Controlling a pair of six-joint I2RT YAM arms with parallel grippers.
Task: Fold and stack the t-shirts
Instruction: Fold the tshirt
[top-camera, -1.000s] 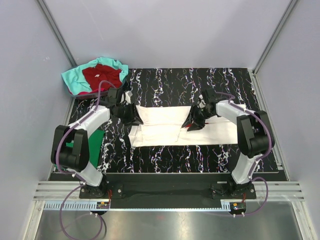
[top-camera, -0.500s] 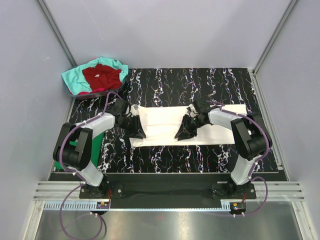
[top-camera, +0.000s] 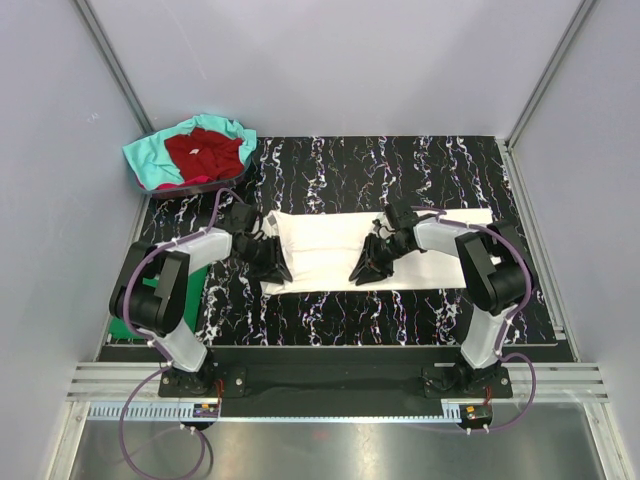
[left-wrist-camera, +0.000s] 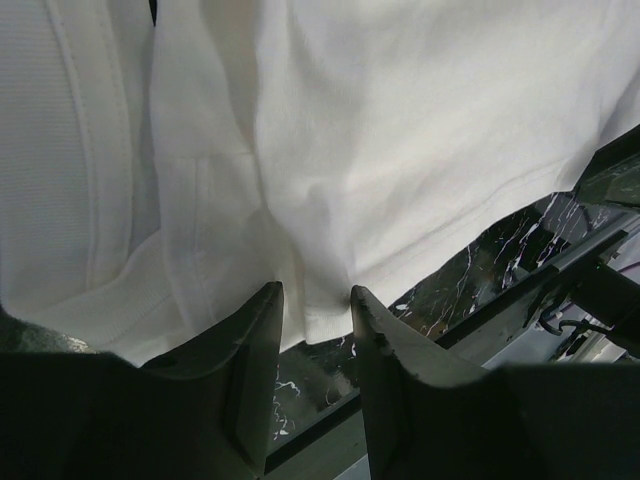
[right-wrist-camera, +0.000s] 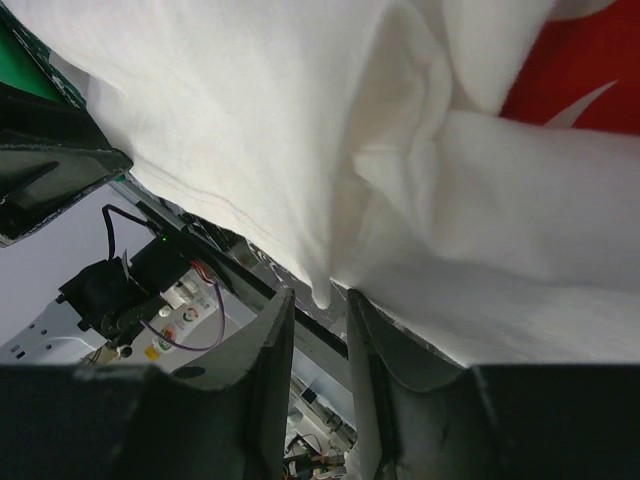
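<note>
Last second: both my arms swing nearward, bringing open grippers to white t-shirt's near hem, mid-table. Left gripper (top-camera: 272, 266), right gripper (top-camera: 362, 270): jaws narrow, each part open around cloth edge, not yet gripping. Lengthwise fold nearly laid, I reckon; close on cloth next.

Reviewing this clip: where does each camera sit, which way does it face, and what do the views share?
Top external: above and behind the bases, looking down on the black marbled table; left arm and right arm show whole.
Left wrist: on the left arm, looking along the left hand at the white cloth t-shirt; two fingers show.
Right wrist: on the right arm, looking past the right hand at that shirt's red print; two fingers show.
Shared: all three see the white cloth t-shirt.
</note>
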